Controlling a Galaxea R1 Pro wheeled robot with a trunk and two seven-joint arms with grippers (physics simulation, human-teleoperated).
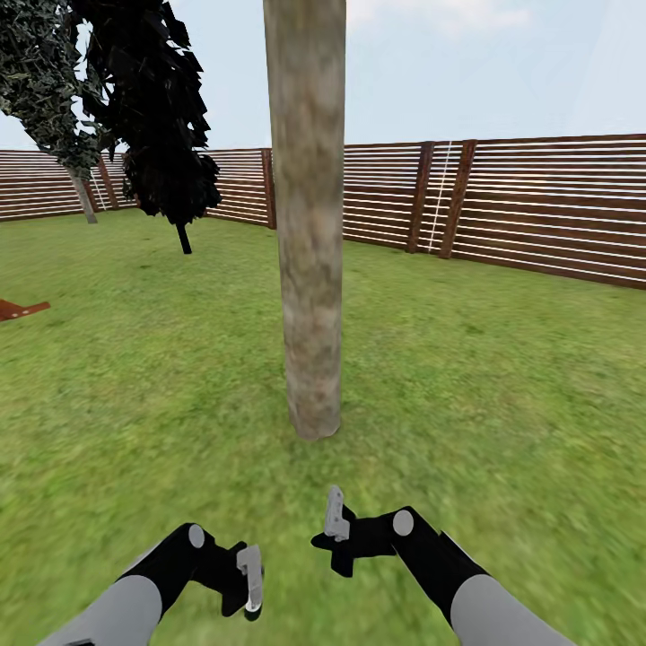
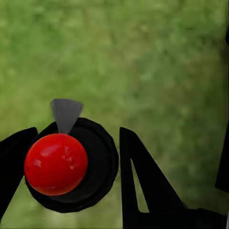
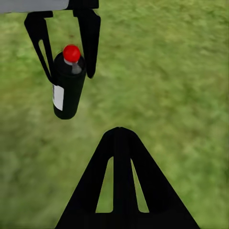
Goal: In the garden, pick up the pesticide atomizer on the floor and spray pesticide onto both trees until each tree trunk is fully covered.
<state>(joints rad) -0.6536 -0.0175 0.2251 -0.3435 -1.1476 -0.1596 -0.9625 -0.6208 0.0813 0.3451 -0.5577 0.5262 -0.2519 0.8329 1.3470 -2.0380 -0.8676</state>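
The pesticide atomizer (image 2: 56, 164) is a black bottle with a round red top and a white label (image 3: 67, 90). My left gripper (image 3: 70, 76) is shut on it, one black finger on each side, and holds it above the grass. In the head view the left gripper (image 1: 251, 588) sits low and left of centre. My right gripper (image 1: 336, 513) is just to its right, shut with nothing in it, its fingers pressed together (image 3: 119, 131). One tree's thick mottled trunk (image 1: 309, 269) rises straight ahead, a short way beyond both grippers. A second tree (image 1: 85, 199) stands far back on the left.
A brown slatted fence (image 1: 538, 206) runs along the back of the lawn. A dark tree with a thin black stem (image 1: 184, 238) stands back left. A red-brown object (image 1: 18, 310) pokes in at the left edge. Grass (image 1: 502, 377) spreads around the trunk.
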